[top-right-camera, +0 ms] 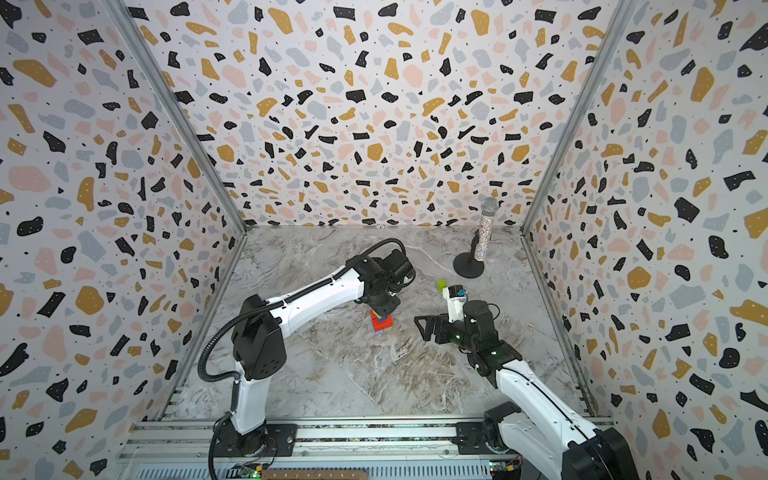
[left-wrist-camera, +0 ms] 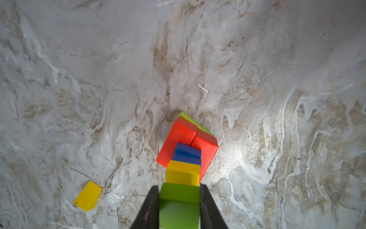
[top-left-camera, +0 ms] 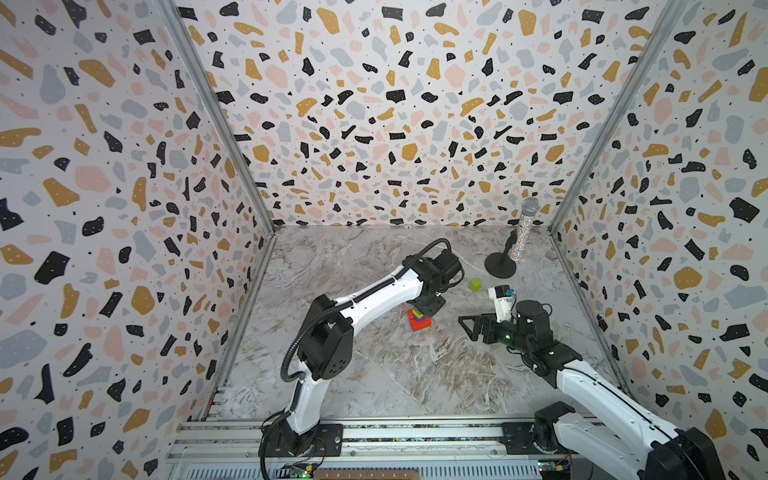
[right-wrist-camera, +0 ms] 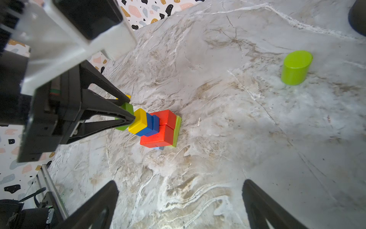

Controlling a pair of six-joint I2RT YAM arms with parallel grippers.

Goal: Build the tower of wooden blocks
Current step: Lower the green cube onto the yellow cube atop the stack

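Note:
The tower (top-left-camera: 419, 323) (top-right-camera: 381, 323) stands mid-table. From the base up it has a flat green piece, red bricks (left-wrist-camera: 178, 136) (right-wrist-camera: 162, 128), blue blocks (left-wrist-camera: 187, 151) and a yellow block (left-wrist-camera: 182, 172). My left gripper (left-wrist-camera: 179, 186) (right-wrist-camera: 130, 108) comes down from above, shut on a green cube (left-wrist-camera: 179, 198) (right-wrist-camera: 128, 107) at the very top, on or just above the yellow block. To the tower's right my right gripper (top-left-camera: 466, 328) (right-wrist-camera: 180, 182) points toward it, wide open and empty. A green cylinder (top-left-camera: 475, 284) (right-wrist-camera: 296, 67) stands apart, farther back right.
A loose yellow block (left-wrist-camera: 88, 195) lies on the marble table near the tower. A glittery silver microphone (top-left-camera: 524, 232) on a black round stand (top-left-camera: 500, 266) is at the back right. Patterned walls close in three sides.

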